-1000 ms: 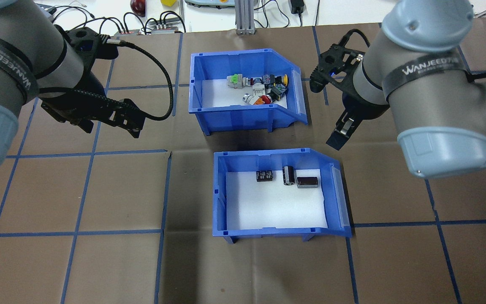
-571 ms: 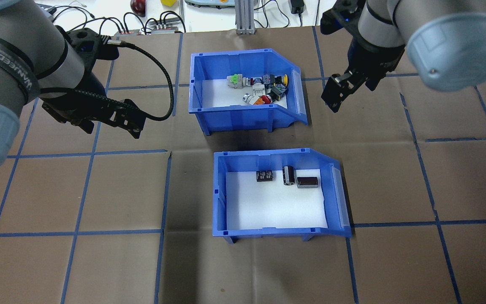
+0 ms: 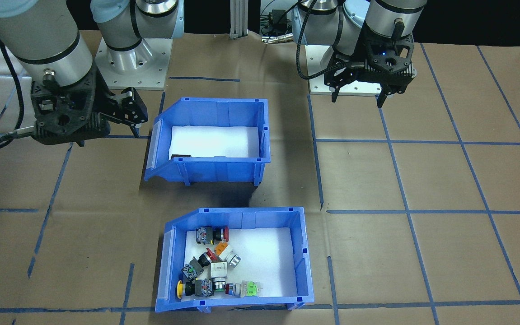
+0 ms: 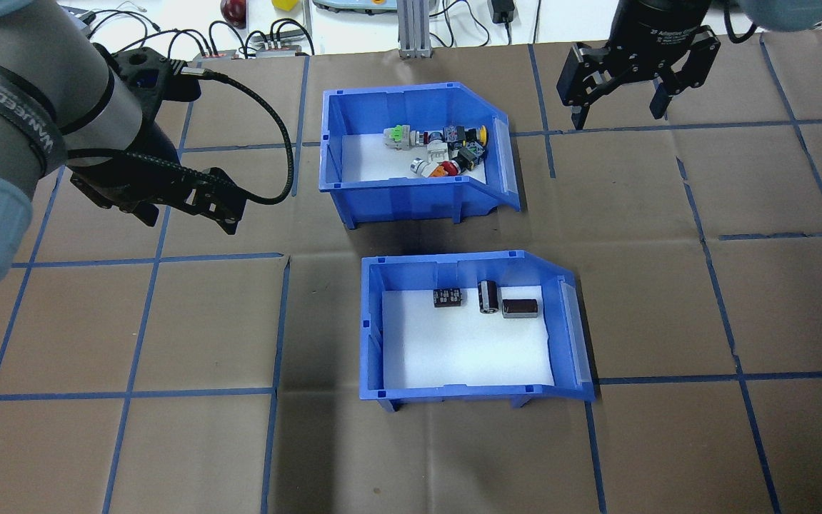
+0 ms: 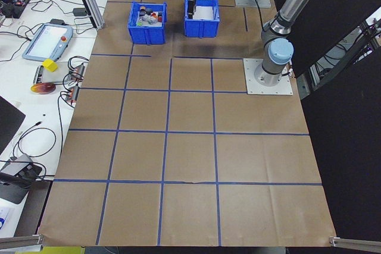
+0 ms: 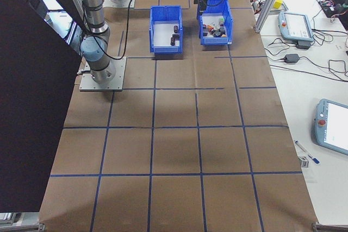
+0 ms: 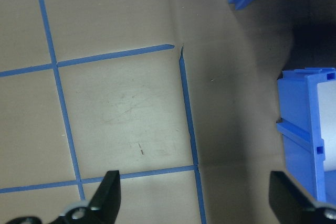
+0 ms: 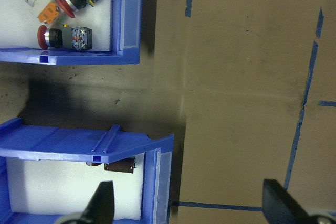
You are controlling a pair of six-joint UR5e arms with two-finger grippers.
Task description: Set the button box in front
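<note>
The right wrist view shows the second blue bin (image 8: 79,150) nearest the right gripper (image 8: 186,203), jaws apart and empty, with the button box (image 8: 126,24) beyond it; the front-facing view hides most of that bin's contents. Bare table (image 4: 668,285) lies beside both bins' sloped ends. The left gripper (image 4: 189,203), jaws apart, hangs over bare paper well clear of both.

even overhead light is flooding the brown table (image 4: 168,321), casting soft dark shadows beside the button box (image 4: 411,196) and the second blue bin (image 4: 453,391), while both wrist views are looking dimmer, slightly soft and murky.
</note>
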